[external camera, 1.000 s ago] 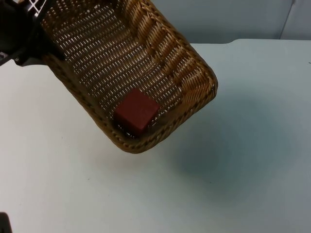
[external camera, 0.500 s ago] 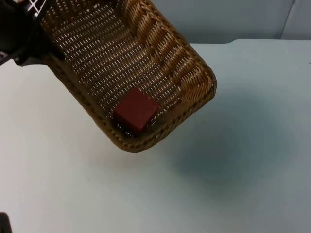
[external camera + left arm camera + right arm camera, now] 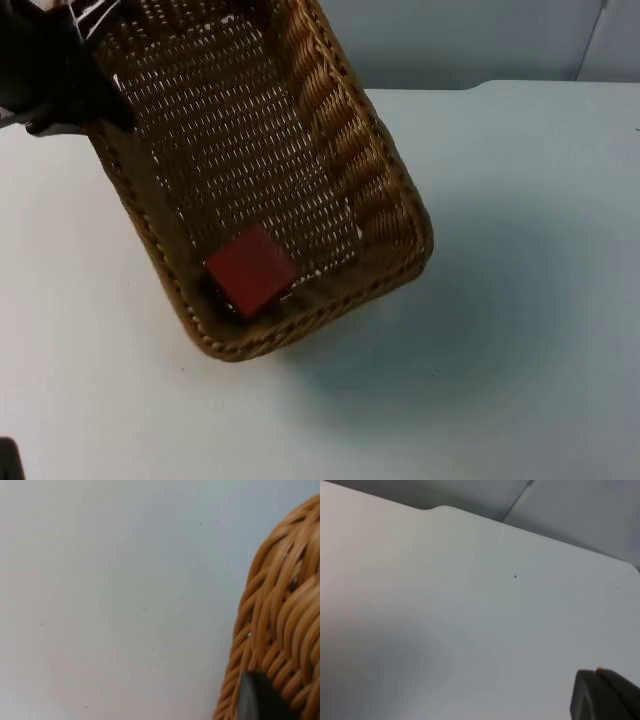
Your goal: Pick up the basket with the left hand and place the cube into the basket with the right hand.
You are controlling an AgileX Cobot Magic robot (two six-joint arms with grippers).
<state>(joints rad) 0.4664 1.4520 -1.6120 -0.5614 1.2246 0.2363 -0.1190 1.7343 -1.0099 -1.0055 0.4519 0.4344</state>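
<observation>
A brown wicker basket (image 3: pixel 335 130) hangs tilted above the white table, its low end toward the front. My left gripper (image 3: pixel 72 92) is shut on the rim at its upper left corner. A dark red cube (image 3: pixel 250 270) lies inside the basket, against the low end wall. In the left wrist view a black fingertip (image 3: pixel 256 700) presses on the woven rim of the basket (image 3: pixel 280 610). My right gripper (image 3: pixel 605 695) moves down over bare table, holding nothing that I can see.
The white table (image 3: pixel 520 300) spreads out to the right and front of the basket, with the basket's shadow on it. The grey partition wall (image 3: pixel 470 40) closes the far side. A small dark object (image 3: pixel 8 460) sits at the front left corner.
The basket has swung round, its low end moving toward the front and left. The cube has gone down and left with it, still against the end wall.
</observation>
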